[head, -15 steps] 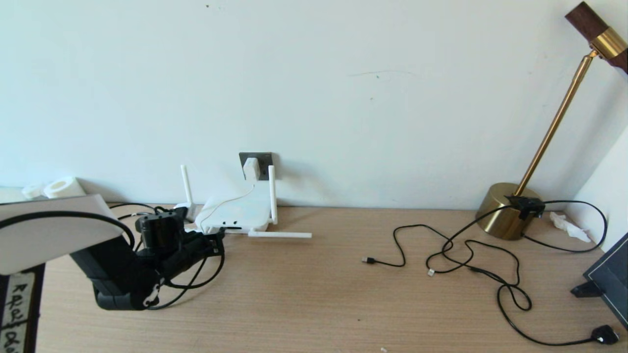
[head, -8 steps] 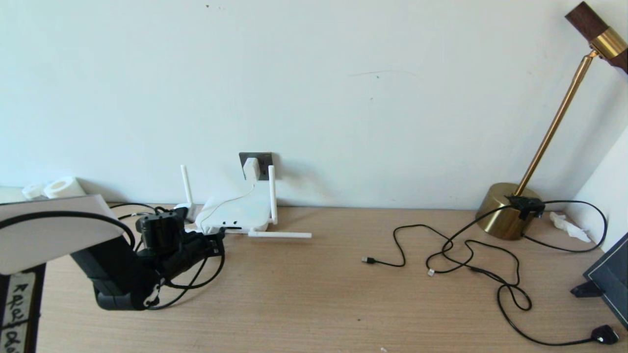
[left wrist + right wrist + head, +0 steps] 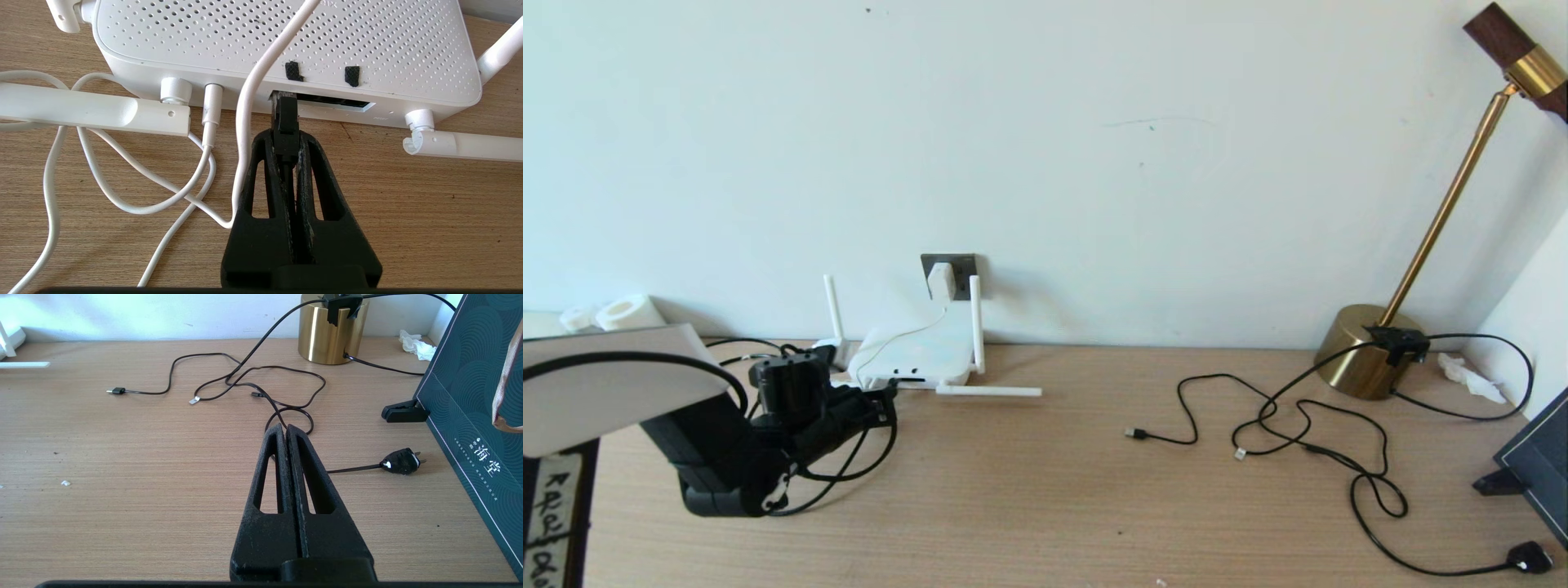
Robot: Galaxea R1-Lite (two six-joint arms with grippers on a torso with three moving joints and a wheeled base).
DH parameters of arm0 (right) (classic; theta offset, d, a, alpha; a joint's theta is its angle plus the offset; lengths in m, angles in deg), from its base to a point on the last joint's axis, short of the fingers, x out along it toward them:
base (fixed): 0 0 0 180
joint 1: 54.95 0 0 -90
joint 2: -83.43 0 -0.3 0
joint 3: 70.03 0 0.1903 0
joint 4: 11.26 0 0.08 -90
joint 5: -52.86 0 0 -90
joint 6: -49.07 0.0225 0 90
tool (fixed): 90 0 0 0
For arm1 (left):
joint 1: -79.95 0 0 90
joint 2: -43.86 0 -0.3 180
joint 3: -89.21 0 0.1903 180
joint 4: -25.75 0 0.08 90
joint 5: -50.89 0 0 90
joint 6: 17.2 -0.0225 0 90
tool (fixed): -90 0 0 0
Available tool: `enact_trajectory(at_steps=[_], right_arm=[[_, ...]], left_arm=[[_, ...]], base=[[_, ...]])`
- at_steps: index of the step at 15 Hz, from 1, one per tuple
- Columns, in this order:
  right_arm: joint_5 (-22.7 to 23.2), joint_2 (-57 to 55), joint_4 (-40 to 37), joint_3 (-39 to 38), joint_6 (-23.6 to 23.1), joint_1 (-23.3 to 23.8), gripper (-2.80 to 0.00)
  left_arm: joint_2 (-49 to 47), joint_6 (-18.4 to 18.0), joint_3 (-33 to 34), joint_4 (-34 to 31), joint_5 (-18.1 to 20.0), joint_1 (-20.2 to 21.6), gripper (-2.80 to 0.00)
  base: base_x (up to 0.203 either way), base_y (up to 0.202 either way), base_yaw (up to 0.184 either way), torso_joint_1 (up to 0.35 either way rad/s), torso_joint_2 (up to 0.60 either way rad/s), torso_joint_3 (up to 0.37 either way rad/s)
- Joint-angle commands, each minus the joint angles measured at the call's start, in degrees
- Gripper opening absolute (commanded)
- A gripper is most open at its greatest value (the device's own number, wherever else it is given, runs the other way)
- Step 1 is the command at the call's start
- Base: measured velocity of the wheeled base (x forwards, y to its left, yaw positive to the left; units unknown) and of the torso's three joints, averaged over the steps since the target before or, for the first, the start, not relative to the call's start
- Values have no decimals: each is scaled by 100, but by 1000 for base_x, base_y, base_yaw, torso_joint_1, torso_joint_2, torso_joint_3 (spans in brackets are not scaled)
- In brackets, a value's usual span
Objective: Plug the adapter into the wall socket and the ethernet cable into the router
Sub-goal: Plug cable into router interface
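The white router (image 3: 915, 355) (image 3: 286, 45) lies on the desk against the wall at the left. Above it the white adapter (image 3: 941, 281) sits in the dark grey wall socket (image 3: 964, 263), and its thin white cord (image 3: 249, 106) runs down over the router. My left gripper (image 3: 882, 402) (image 3: 286, 136) is shut on the black boot of the ethernet cable (image 3: 285, 122), whose tip is in the router's dark port slot (image 3: 327, 102). My right gripper (image 3: 286, 428) is shut and empty over the desk's right half, out of the head view.
Thin black cables (image 3: 1298, 425) with small plugs sprawl across the right of the desk, ending in a black plug (image 3: 1527, 557) (image 3: 402, 460). A brass lamp (image 3: 1368, 351) stands at the back right, a dark green box (image 3: 474, 396) at the right edge. Paper rolls (image 3: 625, 312) sit far left.
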Motion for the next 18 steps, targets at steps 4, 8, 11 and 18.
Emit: enact_trajectory(at_steps=[4, 8, 11, 18], right_arm=[[-4, 0, 3, 0, 2, 2, -280], [-7, -7, 3, 0, 2, 2, -280], [-7, -6, 3, 0, 2, 2, -280], [-1, -8, 3, 0, 2, 2, -280]], left_arm=[[16, 6, -8, 33, 3, 0, -280], [43, 3, -14, 33, 3, -9, -280], [51, -3, -5, 33, -6, -18, -280], [60, -3, 4, 33, -6, -35, -280]], base=[[0, 0, 0, 0, 0, 0], [0, 0, 0, 0, 0, 0], [0, 0, 0, 0, 0, 0], [0, 0, 0, 0, 0, 0]])
